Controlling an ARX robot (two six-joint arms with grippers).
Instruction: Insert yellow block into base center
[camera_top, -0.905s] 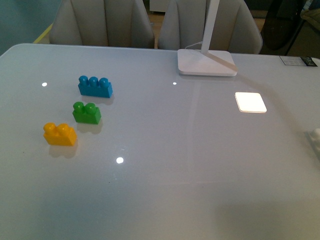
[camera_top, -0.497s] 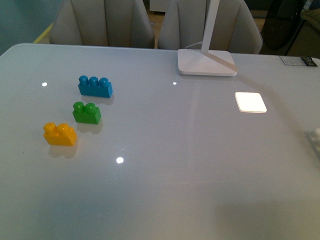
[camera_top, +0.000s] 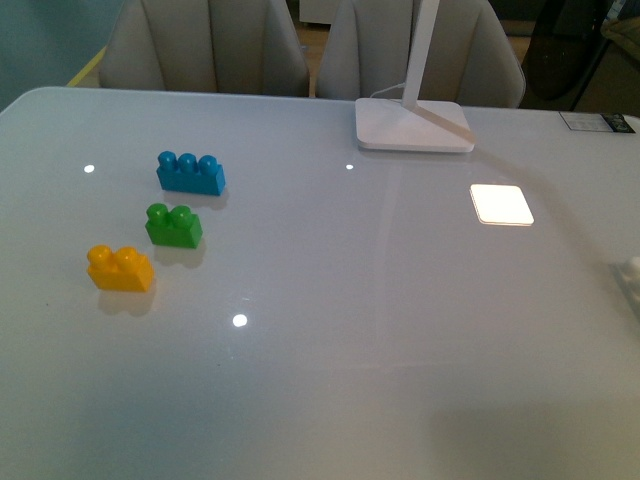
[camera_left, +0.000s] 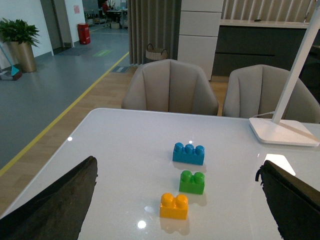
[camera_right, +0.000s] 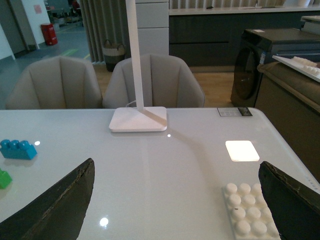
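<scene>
Yellow block rests studs-up on the glossy table, front left, nearest of 3 bricks in a slanting row; green brick sits near behind it, blue brick farther back. Base lies flat by the table's right edge, well apart from the block. Left gripper and right gripper both gape wide, holding nothing.

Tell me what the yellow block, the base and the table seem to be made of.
The yellow block looks like moulded plastic, smooth and slightly shiny: rounded studs, even colour. The base seems plastic too, white and rather matte, with moulded round studs. The table has a hard glossy top, perhaps glass or lacquer: it gives sharp bright reflections.
</scene>
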